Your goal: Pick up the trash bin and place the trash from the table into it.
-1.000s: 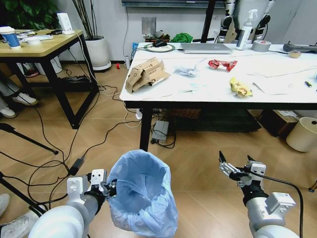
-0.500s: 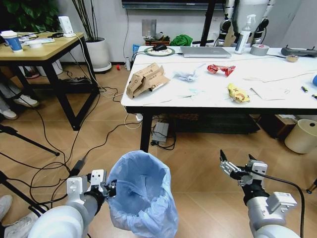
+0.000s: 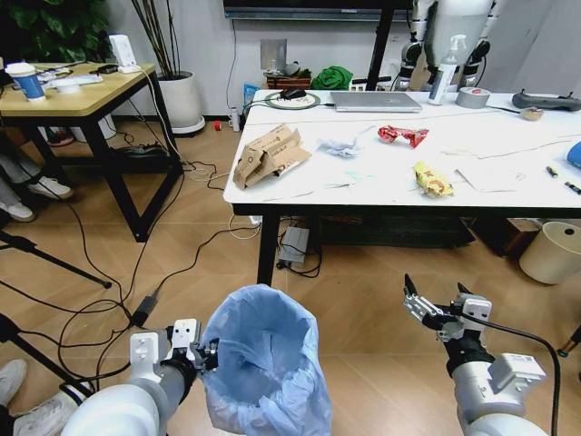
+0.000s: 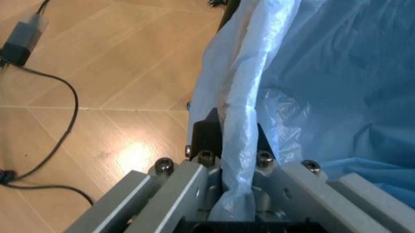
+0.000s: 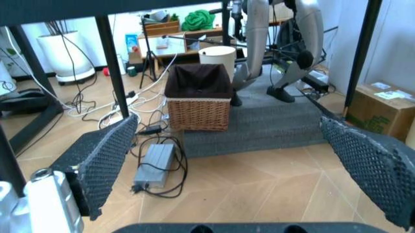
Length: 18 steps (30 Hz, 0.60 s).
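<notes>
The trash bin (image 3: 265, 359), lined with a crinkled light-blue bag, hangs low in front of me, held off the floor. My left gripper (image 3: 207, 352) is shut on its rim; the left wrist view has the bag's edge (image 4: 241, 131) pinched between the fingers. Out to the right my right gripper (image 3: 434, 302) is open and holds nothing, its mesh pads (image 5: 104, 162) spread wide. On the white table (image 3: 381, 195) ahead lies the trash: a torn cardboard box (image 3: 270, 153), crumpled clear plastic (image 3: 342, 143), a red wrapper (image 3: 402, 134), a yellow wrapper (image 3: 432, 178) and white paper (image 3: 490, 175).
A silver laptop (image 3: 376, 100), a spray bottle (image 3: 444, 60) and a grey tape roll (image 3: 474, 96) sit at the table's far side. A wooden desk (image 3: 68, 91) stands to the left, cables (image 3: 136, 272) cross the floor, a cream bin (image 3: 554, 252) is at right, a wicker basket (image 5: 198, 102) sits under the table.
The whole head view has shifted, so the table now sits slightly farther right and lower in it. The bin sits a little lower in view. Both grippers hold as before.
</notes>
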Motion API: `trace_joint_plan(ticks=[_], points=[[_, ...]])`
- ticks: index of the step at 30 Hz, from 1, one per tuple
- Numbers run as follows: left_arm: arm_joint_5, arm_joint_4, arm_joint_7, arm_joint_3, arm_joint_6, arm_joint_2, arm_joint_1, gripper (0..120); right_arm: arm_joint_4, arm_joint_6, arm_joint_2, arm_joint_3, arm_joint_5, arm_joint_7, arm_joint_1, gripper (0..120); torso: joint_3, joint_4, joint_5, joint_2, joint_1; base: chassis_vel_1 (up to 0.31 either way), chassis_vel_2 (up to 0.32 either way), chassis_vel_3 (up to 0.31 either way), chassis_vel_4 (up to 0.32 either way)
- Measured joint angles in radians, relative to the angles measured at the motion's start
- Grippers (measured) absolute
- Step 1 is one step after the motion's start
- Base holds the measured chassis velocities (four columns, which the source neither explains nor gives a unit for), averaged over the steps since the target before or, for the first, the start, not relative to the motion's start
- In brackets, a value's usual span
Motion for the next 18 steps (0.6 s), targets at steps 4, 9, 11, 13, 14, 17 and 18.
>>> trace_joint_plan(ticks=[4,9,11,13,14,17,18], points=[[0.001,0.000,-0.007,0.006,0.000,-0.005,0.003,0,0.000,0.000,0.004,0.001,-0.009,0.000,-0.003,100,0.015,0.0000,0.0000,0.023,0.008,0.000,0.000,0.000,0.000],[0.001,0.000,-0.013,0.009,0.000,-0.008,0.001,0,0.001,0.001,0.006,0.000,-0.013,-0.001,-0.005,100,0.028,0.0000,0.0000,0.043,0.015,0.000,0.000,0.000,0.000],[0.001,0.000,-0.014,0.009,0.000,-0.008,0.000,0,0.002,0.001,0.007,0.000,-0.015,-0.001,-0.006,100,0.032,0.0000,0.0000,0.050,0.018,0.000,0.000,0.000,0.000],[0.001,0.000,-0.014,0.010,0.000,-0.008,0.000,0,0.002,0.001,0.007,0.000,-0.016,-0.001,-0.007,100,0.036,0.0000,0.0000,0.056,0.020,0.000,0.000,0.000,0.000],[0.001,0.000,-0.015,0.010,0.000,-0.008,0.000,0,0.002,0.001,0.007,0.000,-0.016,-0.001,-0.007,100,0.037,0.0000,0.0000,0.058,0.021,0.000,0.000,0.000,0.000],[0.001,0.000,-0.015,0.013,0.000,-0.009,0.000,0,0.003,0.001,0.010,-0.003,-0.020,-0.002,-0.008,100,0.047,0.0000,0.0000,0.074,0.027,0.000,0.000,0.000,0.000],[0.001,0.000,-0.015,0.014,0.000,-0.009,0.000,0,0.003,0.001,0.010,-0.003,-0.020,-0.002,-0.008,100,0.051,0.0000,0.0000,0.080,0.029,0.000,0.000,0.000,0.000]])
